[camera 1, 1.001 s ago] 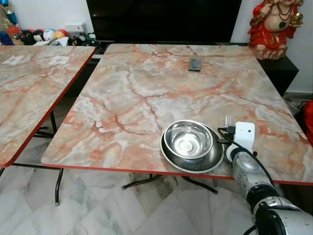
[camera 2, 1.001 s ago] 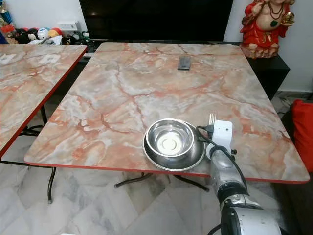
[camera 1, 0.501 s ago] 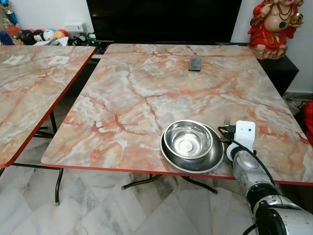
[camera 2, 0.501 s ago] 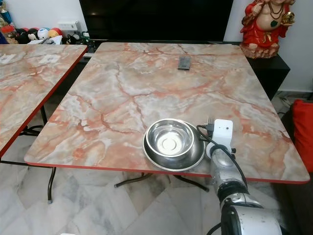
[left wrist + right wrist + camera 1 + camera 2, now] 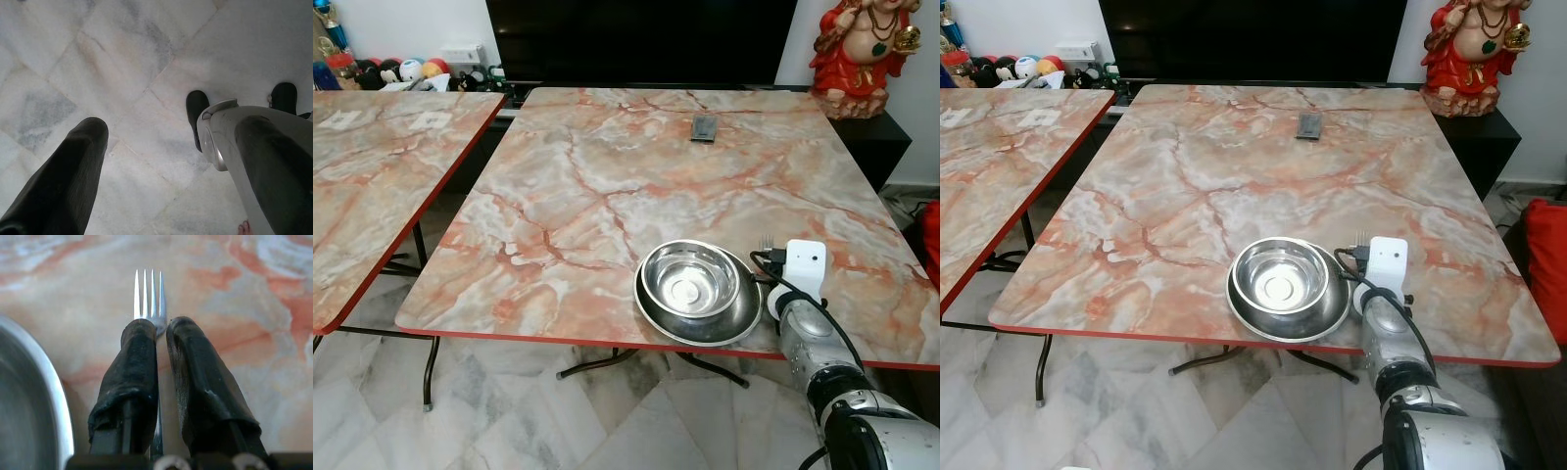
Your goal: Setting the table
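From my seat the right gripper (image 5: 156, 330) sits low over the near right part of the marble table (image 5: 607, 186), just to the right of the steel dishes. Its two black fingers (image 5: 134, 372) stand slightly apart over one fork (image 5: 149, 298), not gripping it — the handle runs back between them and the four tines stick out past the fingertips, pointing away from the robot over the orange-veined top. The fork rests on the table. In the left eye view I make out only the fork's tine tips (image 5: 767, 241), peeking out beside the white wrist camera box (image 5: 803, 269).

Count of the task's things: one fork, one steel bowl (image 5: 690, 279) and one steel plate (image 5: 715, 328), the bowl nested in the plate, both near the table's front edge. The plate's rim (image 5: 54, 396) lies close beside the gripper's fingers, apart from them.

The left gripper (image 5: 161, 161) hangs idle over the pale floor tiles (image 5: 122, 73), its fingers spread well apart and holding nothing.

Elsewhere — one small dark flat object (image 5: 704, 127) at the far side of the table, a second marble table (image 5: 362, 176) to the left, and one red and gold figurine (image 5: 862, 49) at the far right.
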You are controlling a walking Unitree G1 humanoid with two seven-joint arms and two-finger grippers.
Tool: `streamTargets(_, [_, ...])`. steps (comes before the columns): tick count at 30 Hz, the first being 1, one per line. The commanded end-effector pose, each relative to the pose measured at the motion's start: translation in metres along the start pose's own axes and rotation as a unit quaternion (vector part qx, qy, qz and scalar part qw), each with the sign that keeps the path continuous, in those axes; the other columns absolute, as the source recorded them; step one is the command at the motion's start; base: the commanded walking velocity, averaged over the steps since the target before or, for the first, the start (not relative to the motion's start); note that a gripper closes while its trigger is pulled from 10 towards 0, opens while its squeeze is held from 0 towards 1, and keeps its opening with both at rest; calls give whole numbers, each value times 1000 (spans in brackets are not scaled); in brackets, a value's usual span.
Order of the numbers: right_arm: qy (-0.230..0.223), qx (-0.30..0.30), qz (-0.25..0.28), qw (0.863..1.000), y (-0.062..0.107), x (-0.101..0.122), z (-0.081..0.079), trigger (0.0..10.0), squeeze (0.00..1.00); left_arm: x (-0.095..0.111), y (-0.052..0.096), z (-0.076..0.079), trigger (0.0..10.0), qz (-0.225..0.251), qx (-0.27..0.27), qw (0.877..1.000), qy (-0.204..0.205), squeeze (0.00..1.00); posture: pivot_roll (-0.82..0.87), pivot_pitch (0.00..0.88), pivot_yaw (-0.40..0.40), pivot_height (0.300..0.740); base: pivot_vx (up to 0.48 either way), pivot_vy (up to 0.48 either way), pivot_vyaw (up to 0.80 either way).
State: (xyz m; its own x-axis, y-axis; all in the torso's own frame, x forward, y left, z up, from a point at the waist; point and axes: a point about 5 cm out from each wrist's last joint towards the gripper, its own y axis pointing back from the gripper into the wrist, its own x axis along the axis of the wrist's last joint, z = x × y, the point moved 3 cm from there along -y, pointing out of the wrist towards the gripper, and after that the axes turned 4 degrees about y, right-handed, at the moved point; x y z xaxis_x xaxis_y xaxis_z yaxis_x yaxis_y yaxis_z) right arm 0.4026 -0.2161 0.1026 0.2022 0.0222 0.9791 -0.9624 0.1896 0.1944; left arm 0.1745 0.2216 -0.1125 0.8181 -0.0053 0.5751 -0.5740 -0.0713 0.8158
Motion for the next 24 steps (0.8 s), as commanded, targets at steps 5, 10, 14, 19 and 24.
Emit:
streamTargets(5, [-16,-14,55,998,-3,26,6,10000,0,-11,3,-4,10000,-18,3,1000,-2,0,18,106,31,740,0,0,0])
streamTargets(10, [-11,-43,112,993,0,42,15,10000,0,-11,3,-4,10000,-18,3,1000,-1,0,17,105,27,740,0,0,0])
streamTargets(14, [-18,-79,164,983,10,44,25,10000,0,-12,3,-5,10000,-18,5,1000,-1,0,18,107,25,740,0,0,0])
streamTargets(19, [-14,-99,202,974,29,36,35,10000,0,-13,4,-6,10000,-15,9,1000,1,0,21,106,14,740,0,0,0])
streamTargets(24, [-6,-99,229,968,48,35,40,10000,0,-13,4,-6,10000,-14,11,1000,-3,0,-5,105,17,740,0,0,0])
